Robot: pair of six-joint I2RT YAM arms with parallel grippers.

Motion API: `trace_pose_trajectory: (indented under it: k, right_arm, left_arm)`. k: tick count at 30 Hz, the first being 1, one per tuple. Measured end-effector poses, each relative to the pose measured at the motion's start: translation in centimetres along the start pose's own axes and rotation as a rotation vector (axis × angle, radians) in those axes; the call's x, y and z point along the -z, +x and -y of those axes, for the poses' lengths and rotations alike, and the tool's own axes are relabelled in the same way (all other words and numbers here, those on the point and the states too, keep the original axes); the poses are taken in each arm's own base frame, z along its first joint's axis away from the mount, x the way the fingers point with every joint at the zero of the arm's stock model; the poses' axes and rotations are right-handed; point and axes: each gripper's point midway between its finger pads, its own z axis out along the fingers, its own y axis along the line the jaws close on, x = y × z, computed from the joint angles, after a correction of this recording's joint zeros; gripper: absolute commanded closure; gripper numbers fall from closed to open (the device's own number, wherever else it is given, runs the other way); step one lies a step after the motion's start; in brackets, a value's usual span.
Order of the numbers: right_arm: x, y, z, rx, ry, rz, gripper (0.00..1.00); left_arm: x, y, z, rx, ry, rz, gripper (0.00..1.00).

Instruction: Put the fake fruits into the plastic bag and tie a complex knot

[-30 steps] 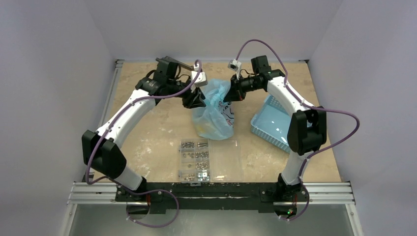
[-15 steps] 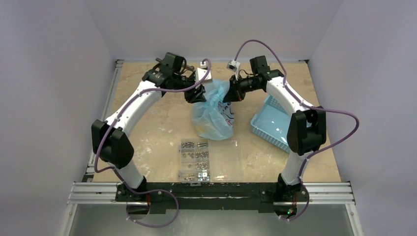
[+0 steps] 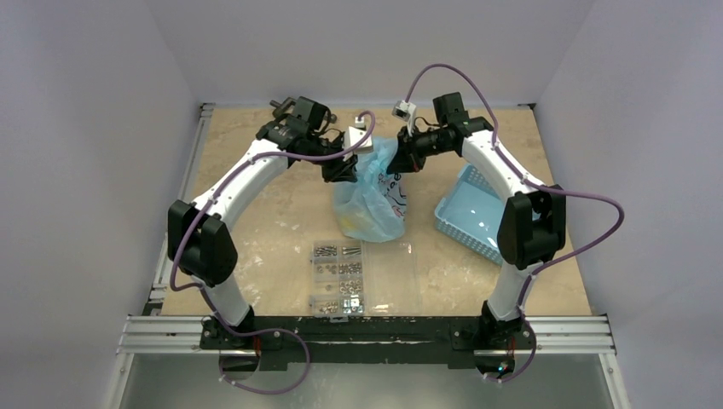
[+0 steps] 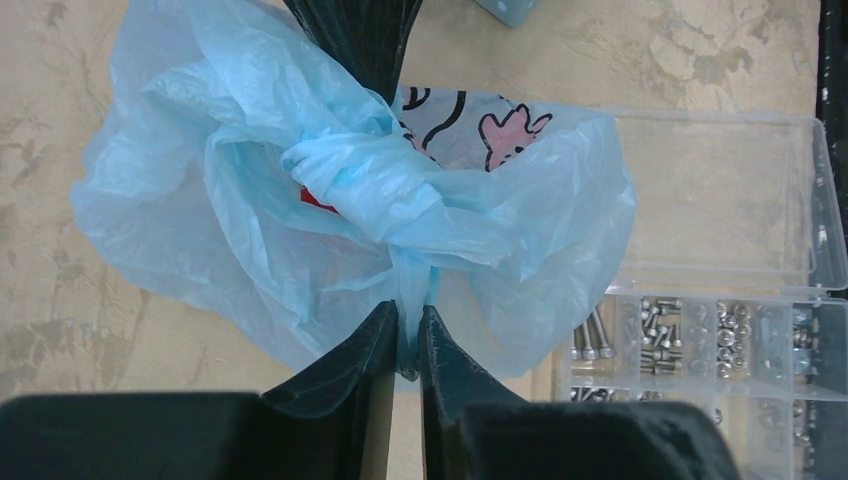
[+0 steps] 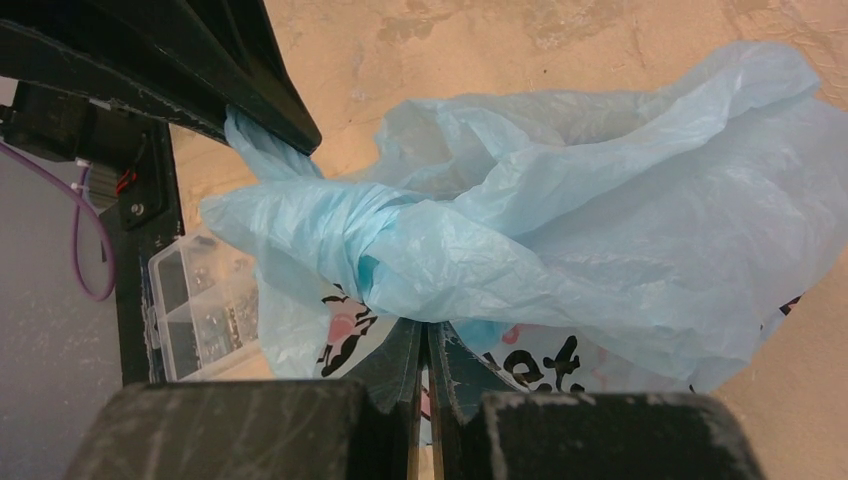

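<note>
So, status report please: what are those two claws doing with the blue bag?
Left claw pinching one strand of the bag, right claw pinching the other side. Knot bunched between them, red fruit showing inside. Screw box nearby, not blocking.

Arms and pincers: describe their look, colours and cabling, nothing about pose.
Both the left arm and right arm have white curved links with bulky black joint housings, and a purple cable loops along each. The left pincer and right pincer are matte black with two tapering, wedge-shaped fingers.
</note>
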Motion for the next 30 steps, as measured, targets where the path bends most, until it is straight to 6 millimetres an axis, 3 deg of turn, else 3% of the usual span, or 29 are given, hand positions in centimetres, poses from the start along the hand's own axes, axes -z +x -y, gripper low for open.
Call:
trace_pose_trajectory:
  k: [7,11,15,20,27,28,30]
  right_arm:
    - [0.1,0.3,0.6,0.013,0.034,-0.016,1.00]
    - [0.7,1.1,1.7,0.026,0.083,-0.049,1.00]
    - [1.9,2.4,2.7,0.040,0.125,-0.100,1.00]
    - [3.7,3.8,3.9,0.106,0.185,-0.159,1.00]
    - [5.1,5.5,5.0,0.130,0.212,-0.202,1.00]
    - [5.0,5.4,4.8,0.129,0.206,-0.200,0.93]
    - [4.9,5.5,4.5,0.125,0.194,-0.200,0.68]
  left_arm:
    - [-0.5,0.1,-0.4,0.083,-0.016,0.025,1.00]
    - [-0.2,2.7,-1.0,0.233,-0.051,0.018,1.00]
    - [1.9,5.4,-2.8,0.399,-0.135,0.017,1.00]
    - [3.5,5.9,-3.4,0.460,-0.196,0.038,1.00]
    - [2.8,7.3,-2.6,0.507,-0.189,0.021,1.00]
    - [2.8,7.2,-2.7,0.510,-0.191,0.025,1.00]
    - [2.9,7.2,-2.9,0.511,-0.197,0.030,1.00]
